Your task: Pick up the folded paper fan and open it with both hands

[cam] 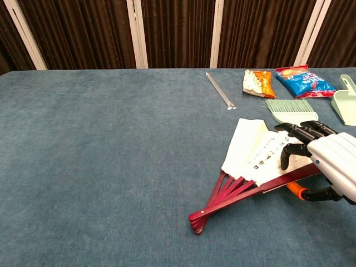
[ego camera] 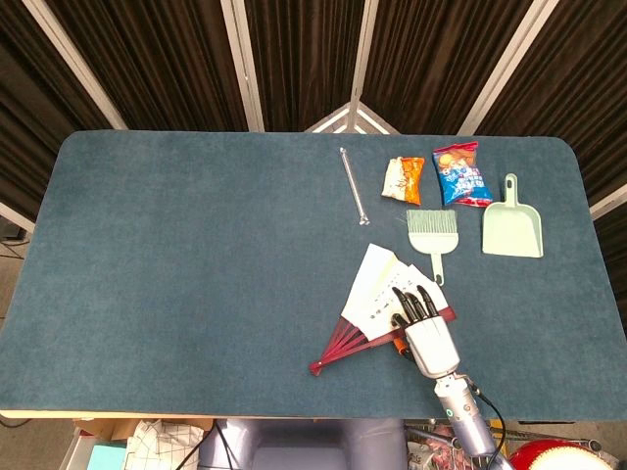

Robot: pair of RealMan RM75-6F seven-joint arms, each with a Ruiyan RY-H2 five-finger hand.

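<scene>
The paper fan (ego camera: 375, 291) (cam: 248, 151) lies partly spread on the blue table, near the front right. Its cream leaf points away from me and its dark red ribs (cam: 228, 196) run to a pivot at the front left. My right hand (ego camera: 427, 338) (cam: 332, 167) is at the fan's right edge. Its dark fingers (cam: 297, 133) lie over the paper and the outer red rib, and the thumb sits under that rib, so it grips the fan. My left hand shows in neither view.
Behind the fan lie a thin metal rod (ego camera: 354, 186) (cam: 220, 90), an orange snack bag (ego camera: 403, 180) (cam: 258, 83) and a blue-red snack bag (ego camera: 460, 174) (cam: 304, 81). A green brush (ego camera: 432, 233) (cam: 292, 109) nearly touches the fan. A green dustpan (ego camera: 513, 227) (cam: 346, 103) is at the right.
</scene>
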